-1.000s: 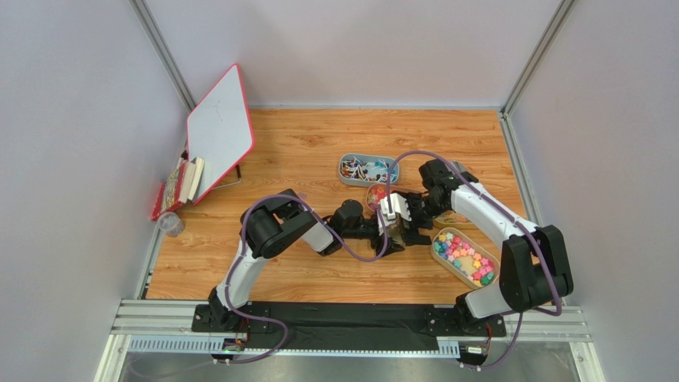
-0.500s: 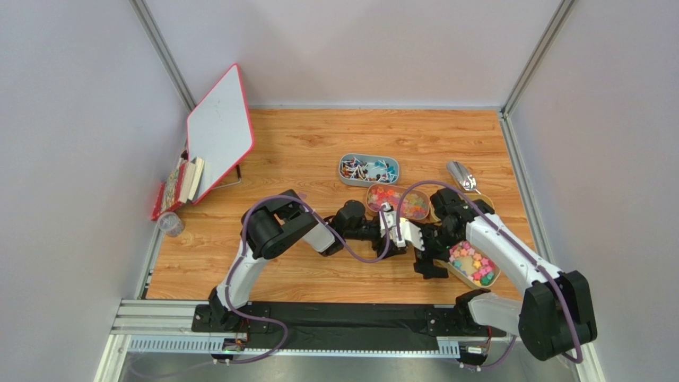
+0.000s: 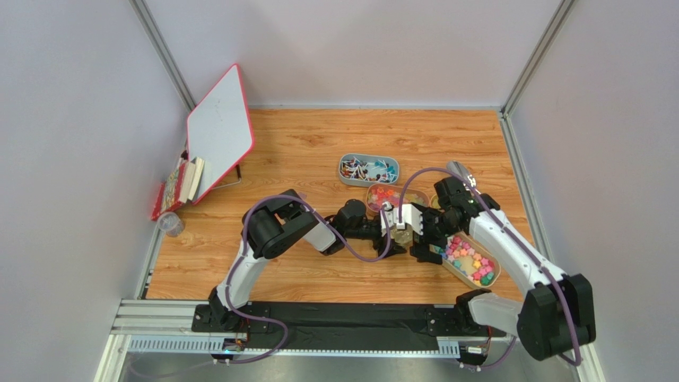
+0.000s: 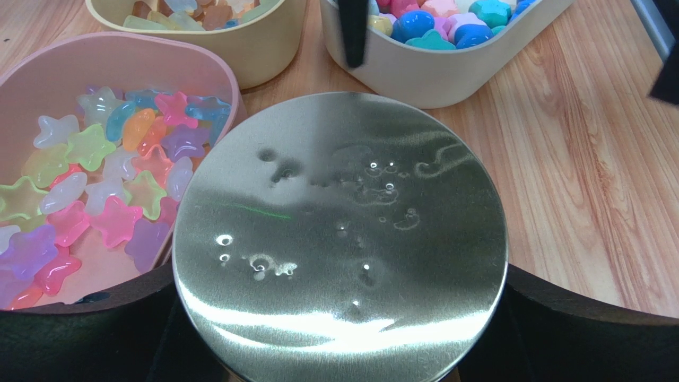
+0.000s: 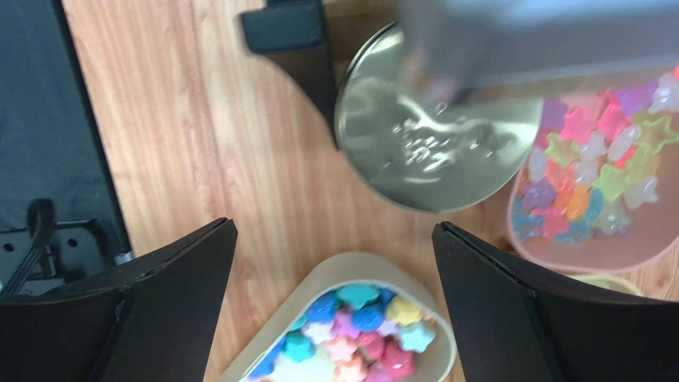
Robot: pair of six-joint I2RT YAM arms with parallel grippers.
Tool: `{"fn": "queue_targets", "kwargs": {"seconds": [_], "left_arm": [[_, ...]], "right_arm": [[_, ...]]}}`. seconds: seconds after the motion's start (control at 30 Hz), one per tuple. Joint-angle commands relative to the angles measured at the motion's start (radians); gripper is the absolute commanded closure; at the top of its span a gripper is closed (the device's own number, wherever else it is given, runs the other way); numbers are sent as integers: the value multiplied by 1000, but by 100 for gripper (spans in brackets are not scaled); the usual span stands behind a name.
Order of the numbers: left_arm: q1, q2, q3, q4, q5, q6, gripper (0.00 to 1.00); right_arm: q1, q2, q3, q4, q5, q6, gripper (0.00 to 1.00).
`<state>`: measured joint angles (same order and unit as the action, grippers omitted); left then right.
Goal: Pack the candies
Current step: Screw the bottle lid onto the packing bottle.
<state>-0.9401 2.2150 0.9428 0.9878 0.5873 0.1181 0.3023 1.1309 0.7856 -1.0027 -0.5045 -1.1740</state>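
Hidden, jar body: the lidded jar (image 4: 339, 239) shows only its round metal lid in both wrist views. The body beneath is covered.
Hidden, golden candies: the golden-amber candies (image 4: 199, 9) lie in a tan tray cut off by the upper edge of the left wrist view. In the top view the right arm covers that tray.
Hidden, shiny item: a small metallic object (image 3: 456, 169) shows only partly behind the right arm, right of centre. It is a scoop.
Blur: a smeared grey-white shape (image 5: 510, 40) crosses the top of the right wrist view and overlaps the lid's upper edge.
Left arm pose: folded low, forearm running rightward to the centre of the top view.
Left gripper (image 3: 396, 231): set wide, its fingers (image 4: 88, 334) flank the jar at lower left and lower right and clasp it below the lid.
Right arm pose: rises from the lower right, bends back toward the centre, wrist aimed downward.
Right gripper (image 3: 429, 240): spread wide and empty. Its fingers (image 5: 143, 302) fill the lower corners of its own view, above the table (image 5: 263, 159).
Bright candies (image 3: 472, 259): in the oval tan tray (image 5: 315, 278), lower right of centre in the top view.
Translucent star candies (image 4: 96, 191): in the pink tray (image 4: 119, 48), just beside the jar at the left of the left wrist view.
Wrapped candies (image 3: 368, 169): in the grey tray (image 3: 342, 170), above centre in the top view.
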Motion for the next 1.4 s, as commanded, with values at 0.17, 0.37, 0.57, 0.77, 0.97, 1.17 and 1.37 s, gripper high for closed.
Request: {"fn": "queue_targets", "kwargs": {"seconds": [0.17,0.37,0.57,0.77,0.97,1.17,1.37], "left_arm": [[4,132,-84,-502,-80,34,100],[6,137,-79,-508,-75,32,100],[6,140,-75,-514,-72,26,100],[6,141,-73,-515,-70,26,100],[6,140,-73,-515,-75,26,100],[6,138,-73,-515,-83,34,100],[6,132,-72,-520,-86,40,100]], "right_arm": [[-5,184,141,127,-108,-84,0],[-5,224,145,151,-143,-96,0],[1,242,136,168,-154,-99,0],[12,250,121,182,-151,-96,5],[15,257,93,179,-124,-38,32],[24,221,-3,179,-74,-18,37],[46,233,-39,173,-22,123,40]]}}
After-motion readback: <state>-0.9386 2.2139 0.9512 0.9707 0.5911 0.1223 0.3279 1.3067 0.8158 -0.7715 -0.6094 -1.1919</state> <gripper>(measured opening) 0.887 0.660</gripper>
